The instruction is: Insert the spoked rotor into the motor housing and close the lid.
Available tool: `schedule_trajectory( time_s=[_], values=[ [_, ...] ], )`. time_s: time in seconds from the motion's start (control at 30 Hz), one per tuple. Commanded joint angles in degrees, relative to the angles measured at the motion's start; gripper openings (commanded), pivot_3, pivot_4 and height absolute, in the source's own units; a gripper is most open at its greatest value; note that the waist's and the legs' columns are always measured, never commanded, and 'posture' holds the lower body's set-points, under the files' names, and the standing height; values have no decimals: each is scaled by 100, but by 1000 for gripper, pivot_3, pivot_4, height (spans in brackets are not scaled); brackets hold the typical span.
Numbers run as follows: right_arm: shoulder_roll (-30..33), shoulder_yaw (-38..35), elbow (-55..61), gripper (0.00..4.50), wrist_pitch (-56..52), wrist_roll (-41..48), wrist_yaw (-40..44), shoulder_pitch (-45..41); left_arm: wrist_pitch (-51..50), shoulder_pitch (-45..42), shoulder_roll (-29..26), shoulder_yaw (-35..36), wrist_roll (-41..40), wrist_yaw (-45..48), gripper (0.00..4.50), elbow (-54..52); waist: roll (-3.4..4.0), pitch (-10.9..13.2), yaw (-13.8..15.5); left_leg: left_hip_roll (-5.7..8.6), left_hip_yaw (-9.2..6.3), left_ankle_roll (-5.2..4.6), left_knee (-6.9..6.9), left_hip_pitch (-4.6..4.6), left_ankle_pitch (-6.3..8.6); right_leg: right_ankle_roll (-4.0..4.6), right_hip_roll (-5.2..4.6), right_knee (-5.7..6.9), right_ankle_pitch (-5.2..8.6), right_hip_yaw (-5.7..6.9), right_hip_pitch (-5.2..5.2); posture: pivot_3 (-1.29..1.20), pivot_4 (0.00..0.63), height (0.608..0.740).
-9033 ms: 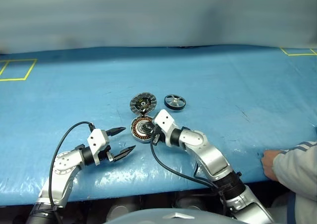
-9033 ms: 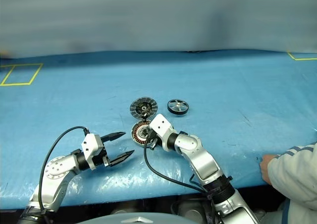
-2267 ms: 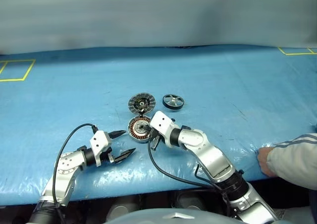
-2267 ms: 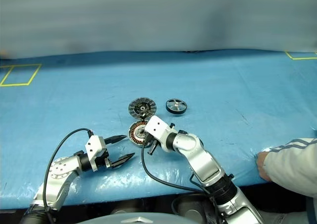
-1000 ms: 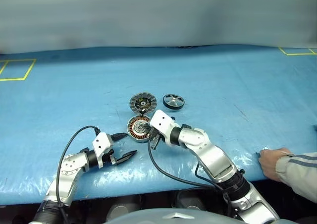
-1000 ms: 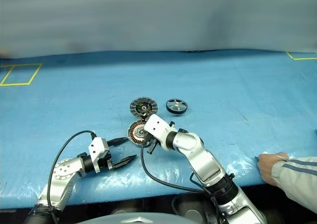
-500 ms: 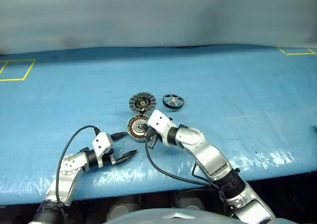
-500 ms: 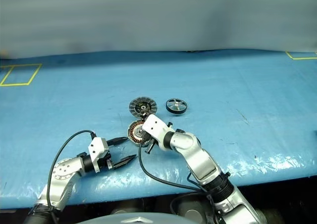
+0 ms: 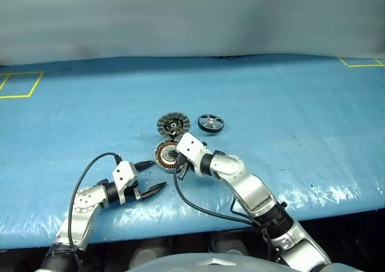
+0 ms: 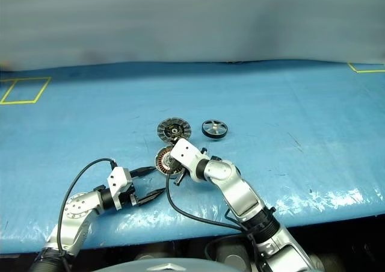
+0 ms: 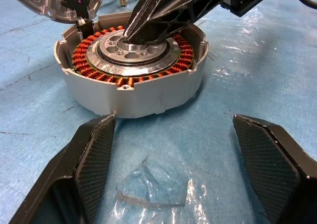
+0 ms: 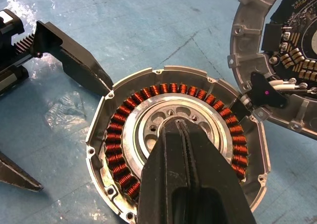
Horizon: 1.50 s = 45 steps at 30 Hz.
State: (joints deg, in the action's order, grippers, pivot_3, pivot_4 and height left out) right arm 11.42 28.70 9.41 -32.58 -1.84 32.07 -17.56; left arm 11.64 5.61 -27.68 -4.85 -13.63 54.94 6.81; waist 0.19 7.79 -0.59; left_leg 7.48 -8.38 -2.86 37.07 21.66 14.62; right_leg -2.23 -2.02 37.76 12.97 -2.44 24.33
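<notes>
The motor housing [image 9: 162,154], a round silver case with copper windings, lies open on the blue sheet. My right gripper [image 12: 174,129] is shut, and its joined tips rest on the silver hub [image 11: 130,49] with nothing between them. The lid [image 9: 173,125] is hinged at the housing's far side and lies flat with its ribbed inner face up. The spoked rotor [image 9: 211,123], black-rimmed with silver spokes, lies on the sheet to the right of the lid. My left gripper [image 9: 159,174] is open just left of the housing. Its fingers [image 11: 94,154] point at the housing's wall without touching it.
A blue plastic sheet [image 9: 289,103] covers the table, wrinkled and shiny along the front edge. Yellow tape squares mark the far left [image 9: 21,84] and far right [image 9: 361,61]. Black cables [image 9: 198,206] loop from both wrists over the front of the table.
The person's hand and sleeve at the right front edge have gone out of the picture. Both grippers keep their places, but the right one has shut.
</notes>
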Motion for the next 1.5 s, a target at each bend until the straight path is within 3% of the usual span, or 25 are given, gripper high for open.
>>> schedule_trajectory(
  time_s=[0.03, 0.47, 1.07, 1.33, 1.5],
  values=[
    [-84, 17, -21, 22, 110, -9, -34, -30, 104, -7, 3, 19, -19, 8, 4050, -96, 0, 0, 0, 0, 0, 0, 0, 0, 0, 0, 0, 0, 0, 0, 0, 0, 150, 740],
    [-183, -149, 269, 22, 187, 162, -53, -115, 105, -3, -2, 29, -27, 24, 4050, -69, 0, 0, 0, 0, 0, 0, 0, 0, 0, 1, 0, 1, -1, 0, 1, 0, 150, 740],
    [-106, -16, -527, 22, 311, -136, -167, -32, 135, -9, 21, 40, -17, 1, 4050, -22, 0, 0, -1, 0, 0, 1, 1, -1, 0, 2, 0, 2, -1, 0, -1, 0, 150, 740],
    [-188, -536, 419, 22, 169, 457, -46, 91, 116, -2, -12, 78, -75, 42, 4050, -61, 1, 0, 3, 0, 0, 1, 1, 0, 0, 2, 0, 0, -1, 0, -1, 0, 150, 740],
    [162, -860, 896, 22, -13, 492, -112, 258, 71, 46, -135, 156, -180, 138, 4050, -165, 0, 0, 2, 0, 0, 1, -1, 1, 2, 2, 0, 0, -1, 0, 2, 0, 150, 740]
  ],
)
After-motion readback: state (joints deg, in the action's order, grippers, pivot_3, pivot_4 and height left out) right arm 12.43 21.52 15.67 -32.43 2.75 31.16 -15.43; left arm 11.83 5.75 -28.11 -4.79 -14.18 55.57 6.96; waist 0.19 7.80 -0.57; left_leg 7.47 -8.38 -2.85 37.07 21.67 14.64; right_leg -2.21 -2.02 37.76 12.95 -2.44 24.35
